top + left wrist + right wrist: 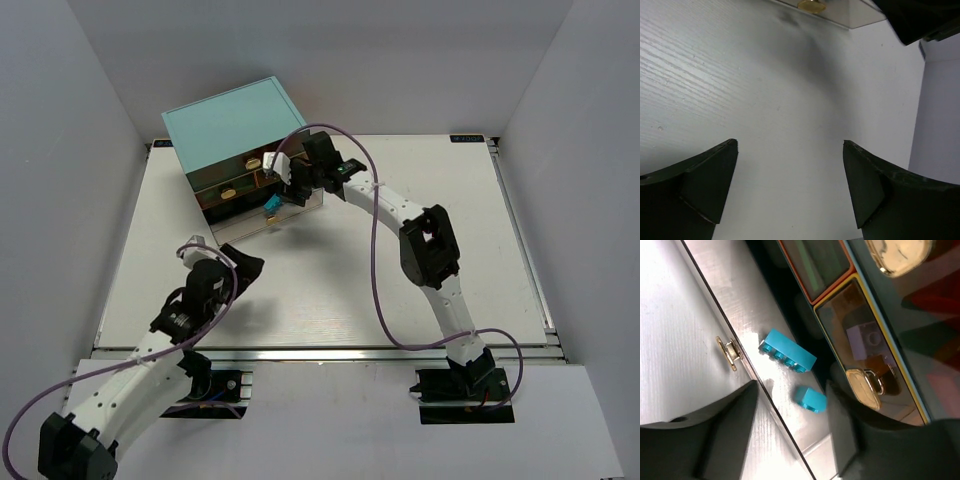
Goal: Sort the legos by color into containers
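The light-teal cabinet point(235, 120) stands at the table's back left, its bottom drawer point(300, 212) pulled out. My right gripper point(290, 180) hovers open over that drawer point(735, 295). In the right wrist view a long cyan-blue lego point(788, 351) and a small cyan-blue lego point(811, 399) are in the drawer, the small one between my open fingers point(790, 390) and untouched. A purple lego point(865, 340) shows inside a shut drawer above. My left gripper point(245, 265) is open and empty over bare table point(789, 145), in front of the cabinet.
Gold knobs point(864, 388) stick out from the shut drawers close to my right finger. The open drawer's knob point(810, 5) and the right arm point(920, 20) show at the top of the left wrist view. White walls enclose the table.
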### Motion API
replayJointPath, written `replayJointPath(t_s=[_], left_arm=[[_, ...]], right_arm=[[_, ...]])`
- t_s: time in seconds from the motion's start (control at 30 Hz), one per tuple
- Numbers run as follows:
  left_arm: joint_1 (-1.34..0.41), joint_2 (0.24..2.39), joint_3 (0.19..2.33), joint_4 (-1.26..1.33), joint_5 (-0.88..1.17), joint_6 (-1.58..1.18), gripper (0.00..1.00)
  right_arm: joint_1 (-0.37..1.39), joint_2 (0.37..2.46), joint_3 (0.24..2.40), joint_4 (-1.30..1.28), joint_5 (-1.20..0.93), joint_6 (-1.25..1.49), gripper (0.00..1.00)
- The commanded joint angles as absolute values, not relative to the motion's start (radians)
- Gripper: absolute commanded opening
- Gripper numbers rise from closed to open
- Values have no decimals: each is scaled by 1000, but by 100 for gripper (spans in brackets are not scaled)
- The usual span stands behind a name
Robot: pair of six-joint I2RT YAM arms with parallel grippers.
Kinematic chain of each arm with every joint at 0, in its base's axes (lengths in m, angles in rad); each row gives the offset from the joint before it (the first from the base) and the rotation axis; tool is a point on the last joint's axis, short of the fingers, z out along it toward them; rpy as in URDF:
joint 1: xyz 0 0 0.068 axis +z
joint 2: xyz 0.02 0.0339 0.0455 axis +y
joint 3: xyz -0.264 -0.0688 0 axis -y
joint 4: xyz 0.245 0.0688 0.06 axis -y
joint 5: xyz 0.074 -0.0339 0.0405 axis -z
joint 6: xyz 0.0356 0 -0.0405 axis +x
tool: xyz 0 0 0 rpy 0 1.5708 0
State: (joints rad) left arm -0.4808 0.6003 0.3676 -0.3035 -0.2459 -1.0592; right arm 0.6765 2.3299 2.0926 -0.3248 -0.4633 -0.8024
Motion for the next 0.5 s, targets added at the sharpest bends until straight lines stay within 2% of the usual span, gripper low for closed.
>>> replayJointPath(t_s=[0.0,0.03,0.07,0.13,0.17,0.2,0.27,0.33,0.4,0.47], left_arm=[[-477,702,423,-219,-195,-990,92],[-477,769,439,-216,-193,-971,86],[-477,808,455,-204,-193,-953,60],[-477,930,520,-193,-202,-878,31],[-477,978,546,-192,-206,-855,11],[-477,1029,607,-192,-212,-798,4],[-477,1185,675,-201,-213,-740,2],[-477,1294,794,-212,-212,-635,6],[-477,1452,880,-241,-206,-513,12],[-477,1599,1007,-270,-190,-358,13]], right_arm=[[670,2272,2114,-327,-462,-779,60],[670,2255,2111,-334,-469,-769,55],[657,2219,2105,-345,-486,-724,37],[641,2136,2045,-342,-527,-651,19],[606,2103,2017,-341,-546,-609,2],[592,2036,1949,-341,-592,-533,0],[528,1968,1863,-316,-641,-439,0],[482,1875,1729,-308,-734,-399,0],[433,1816,1648,-282,-752,-397,0],[413,1741,1540,-269,-742,-408,0]])
